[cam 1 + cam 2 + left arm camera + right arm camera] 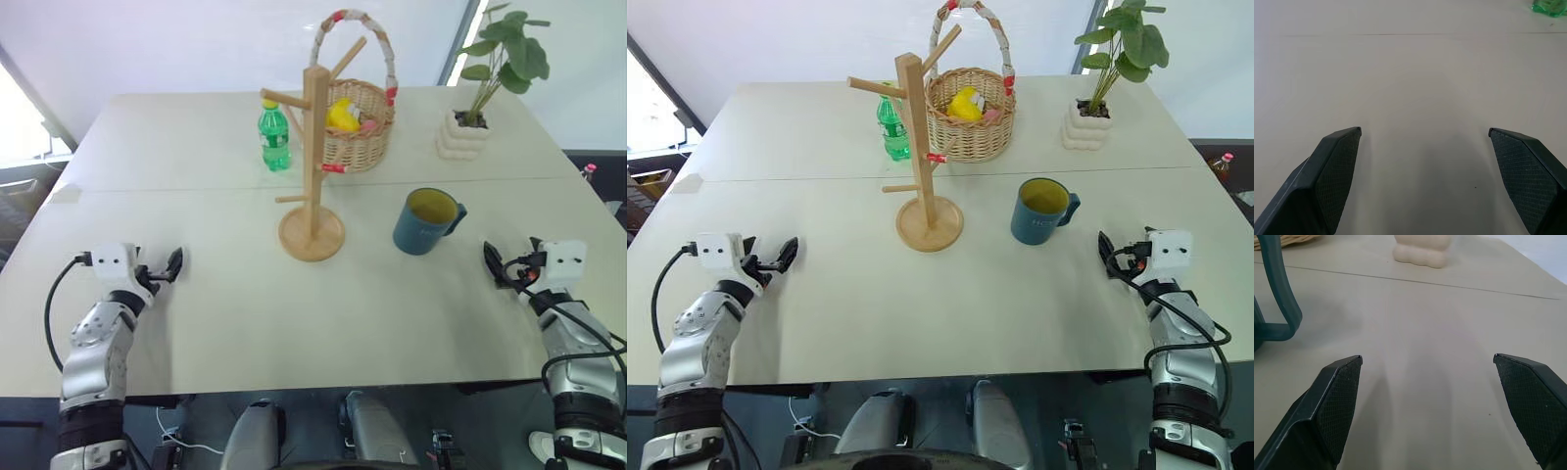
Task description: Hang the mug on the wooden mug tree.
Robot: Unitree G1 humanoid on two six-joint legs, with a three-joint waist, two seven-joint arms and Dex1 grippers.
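The teal-blue mug (425, 222) with a yellow-green inside stands upright on the table, right of centre, its loop handle (1281, 298) turned toward my right side. The wooden mug tree (312, 166) stands on its round base in the middle of the table, left of the mug, with bare pegs. My right gripper (493, 262) hovers low near the table's right edge, open and empty, a short way right of the mug. My left gripper (172, 264) is open and empty over bare table at the left.
Behind the tree stand a green plastic bottle (273, 135) and a wicker basket (357, 122) holding yellow items. A potted plant (468, 127) in a cream pot sits at the back right. The cream table (245, 313) has a seam running across it.
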